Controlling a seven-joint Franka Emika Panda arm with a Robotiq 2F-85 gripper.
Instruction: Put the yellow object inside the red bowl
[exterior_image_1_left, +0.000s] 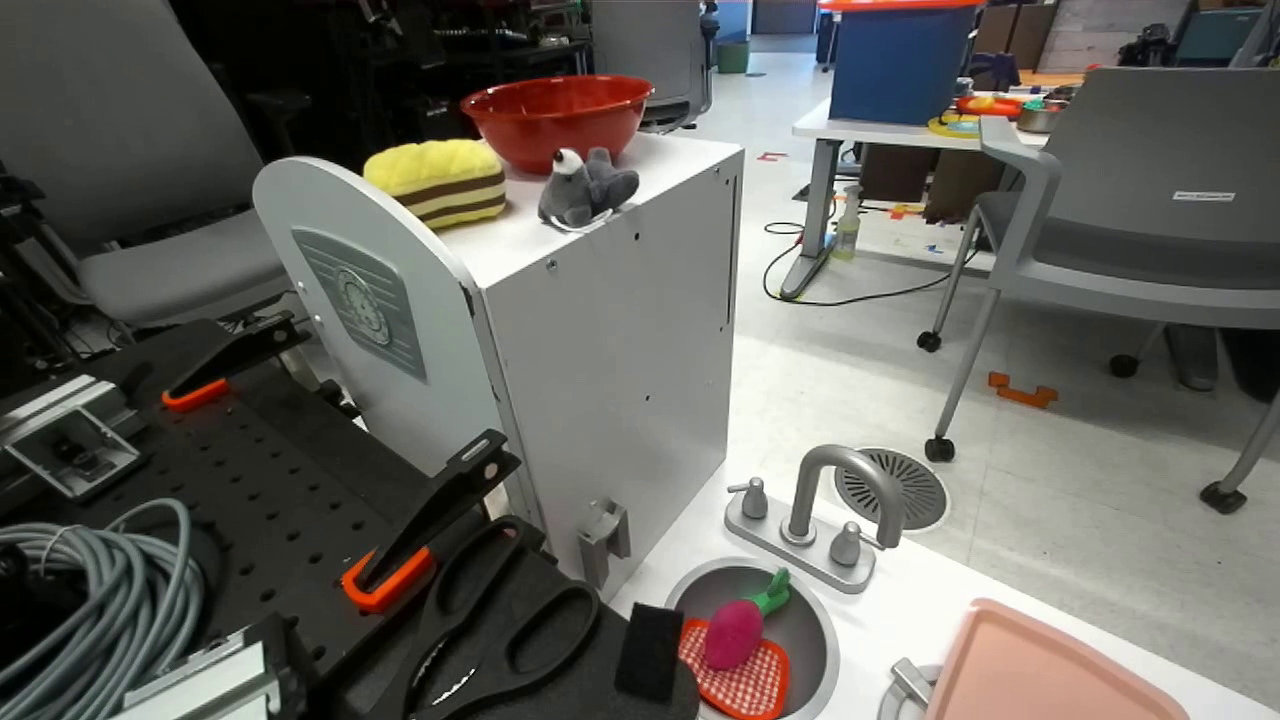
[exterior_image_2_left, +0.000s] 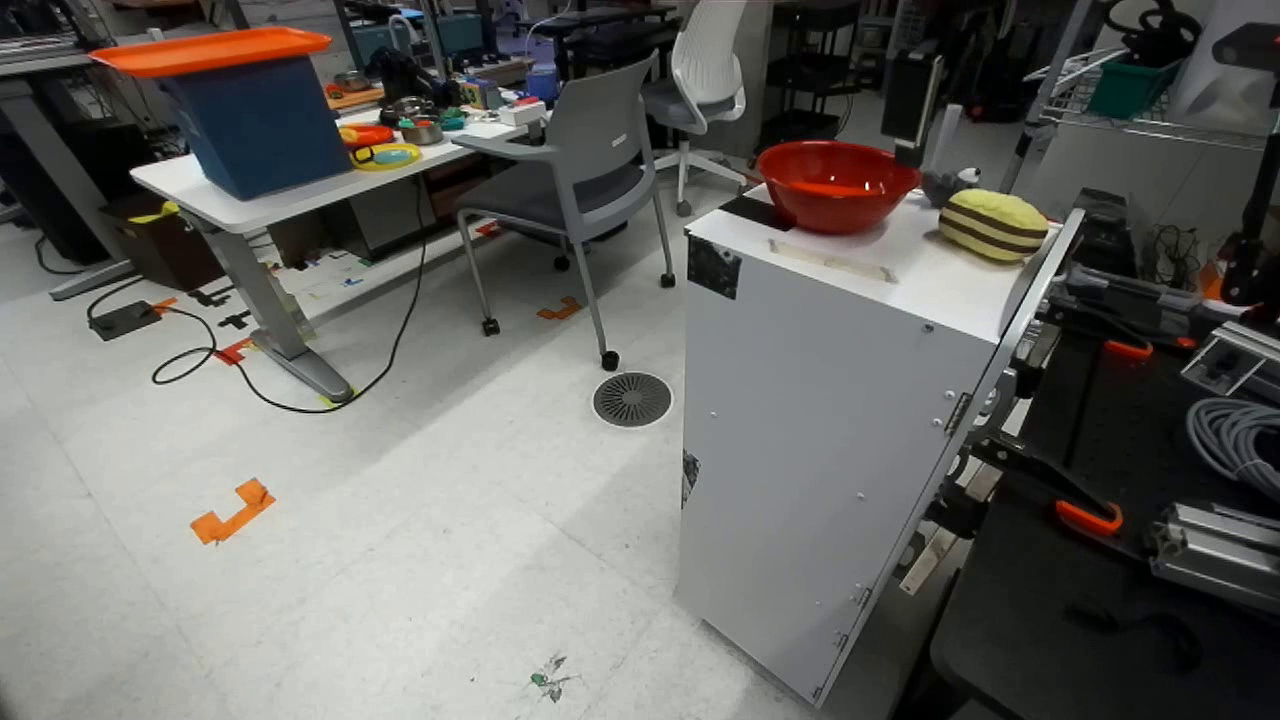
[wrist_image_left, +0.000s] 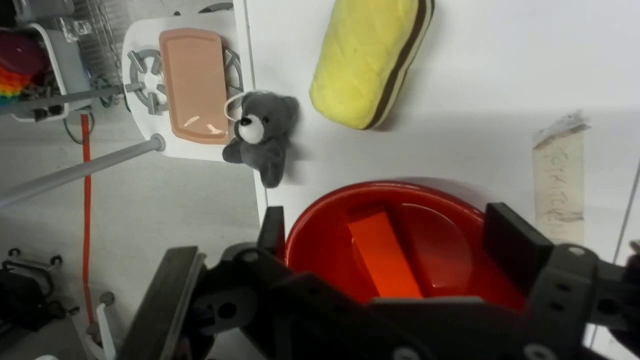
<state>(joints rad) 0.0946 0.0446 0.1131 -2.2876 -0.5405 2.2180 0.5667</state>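
Observing jaws wide apart on gripper (wrist_image_left: 387, 237); in wrist view, framing glossy, round red bowl (wrist_image_left: 442, 240) between them; showing quilted, oblong yellow plush cake (wrist_image_left: 369, 60) beyond them.

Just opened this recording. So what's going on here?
The job appears to be putting the yellow object in the red bowl, and that isn't done yet. The robot's hand is open with nothing in its grip; in the wrist view it frames the bowl. The yellow object lies beside the bowl on top of the white cabinet, and a grey toy bear is at the cabinet's edge. An orange patch shows inside the bowl; what it is isn't clear.
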